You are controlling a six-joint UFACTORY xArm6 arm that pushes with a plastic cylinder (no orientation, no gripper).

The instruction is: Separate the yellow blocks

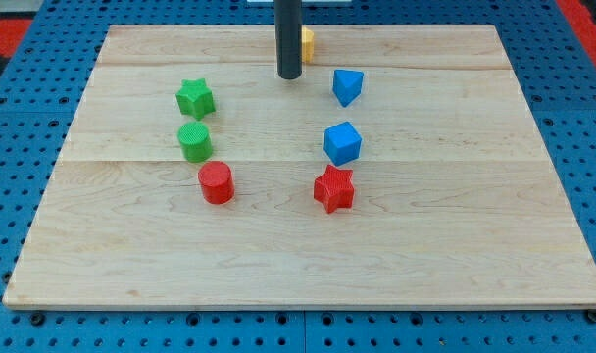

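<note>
Yellow block (307, 43) is peeking out just behind the rod near the view's top edge — mostly hidden, its shape unclear, and only one yellow piece is showing. You are seeing my tip (289, 75) resting just beside it, toward the view's bottom-left; the rod is carrying no fingers, holding nothing. Green star (195, 98), green cylinder (194, 141) and red cylinder (217, 183) are lining the left of the wooden board (474, 245) — blue blocks (347, 86) (342, 143) and red star (334, 188) are sitting right.

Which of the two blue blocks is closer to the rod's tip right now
The upper blue block, at the view's right of my tip. The other blue block sits lower in the view, just above the red star.
</note>
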